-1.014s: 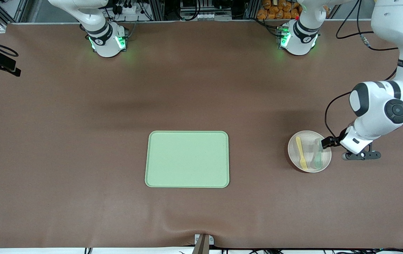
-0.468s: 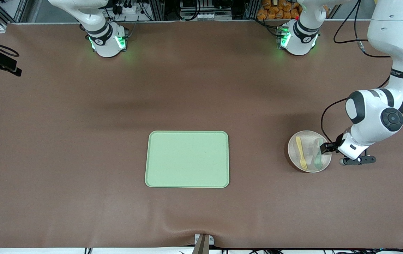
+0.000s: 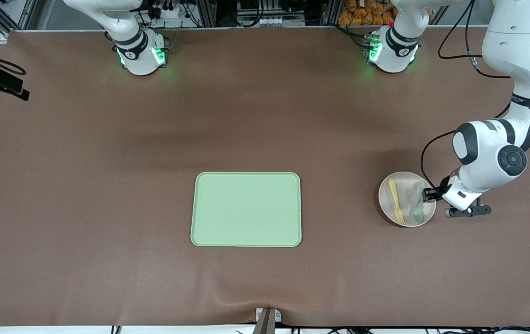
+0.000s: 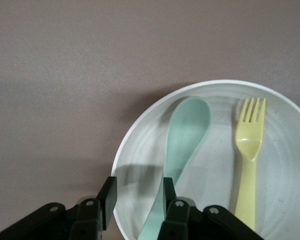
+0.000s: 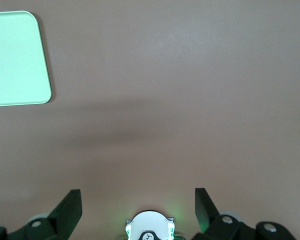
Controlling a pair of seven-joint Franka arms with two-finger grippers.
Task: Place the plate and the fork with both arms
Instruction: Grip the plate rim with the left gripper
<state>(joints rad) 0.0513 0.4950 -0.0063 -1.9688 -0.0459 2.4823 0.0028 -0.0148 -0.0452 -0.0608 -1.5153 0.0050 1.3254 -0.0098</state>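
The pale plate (image 3: pixel 408 192) lies on the table toward the left arm's end, with the yellow fork (image 3: pixel 396 200) and a grey-green spoon (image 3: pixel 418 206) lying in it. My left gripper (image 3: pixel 428 194) is low at the plate's edge, part closed. In the left wrist view it (image 4: pixel 138 187) straddles the rim of the plate (image 4: pixel 215 165): one finger is outside the rim, the other is inside beside the handle of the spoon (image 4: pixel 187 130). The fork (image 4: pixel 249 145) lies apart from it. My right gripper (image 5: pixel 137 200) is wide open and empty, high above bare table; the arm waits.
The rectangular light-green tray (image 3: pixel 246 208) lies at the table's middle, empty; its corner shows in the right wrist view (image 5: pixel 15 60). The right arm's base (image 5: pixel 149 227) shows below the right gripper. A camera mount (image 3: pixel 267 319) sits at the table's near edge.
My left arm has brought its gripper down a little closer onto the plate's rim. The plate, fork, spoon and right arm have not moved.
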